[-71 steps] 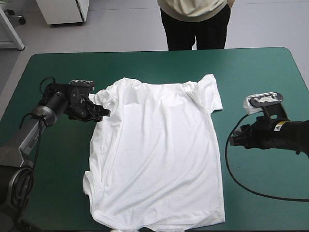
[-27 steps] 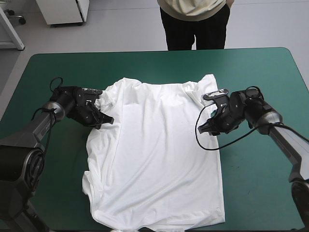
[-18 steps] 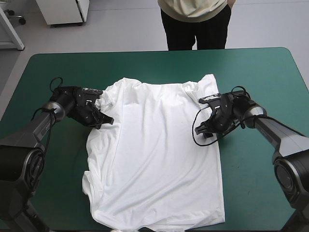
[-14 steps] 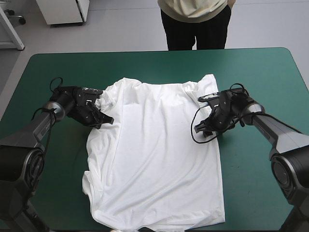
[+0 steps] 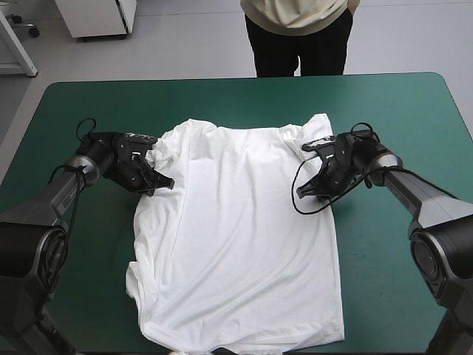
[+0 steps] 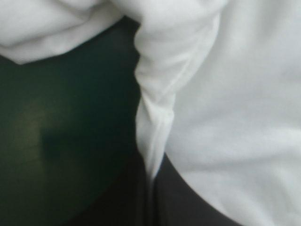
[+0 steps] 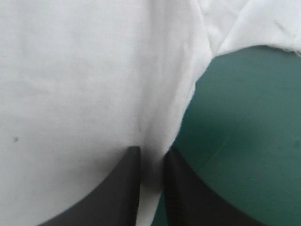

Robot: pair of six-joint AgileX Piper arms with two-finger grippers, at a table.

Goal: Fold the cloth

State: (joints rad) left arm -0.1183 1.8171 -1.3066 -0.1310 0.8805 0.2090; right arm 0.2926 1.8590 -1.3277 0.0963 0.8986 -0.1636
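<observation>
— At the left gripper (image 5: 165, 182)?
— Nipped all but closed on the T-shirt (image 5: 236, 222), left edge, just below the sleeve.
— And mid-table (image 5: 392, 103)?
— Spread flat on teal-green, sleeves toward the far edge.
— At the right gripper (image 5: 306, 189)?
— Still closing on the right edge.

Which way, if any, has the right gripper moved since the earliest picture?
Yes: the right gripper moved inward across the teal-green cover to the right edge of the T-shirt, now closing on it.
</observation>
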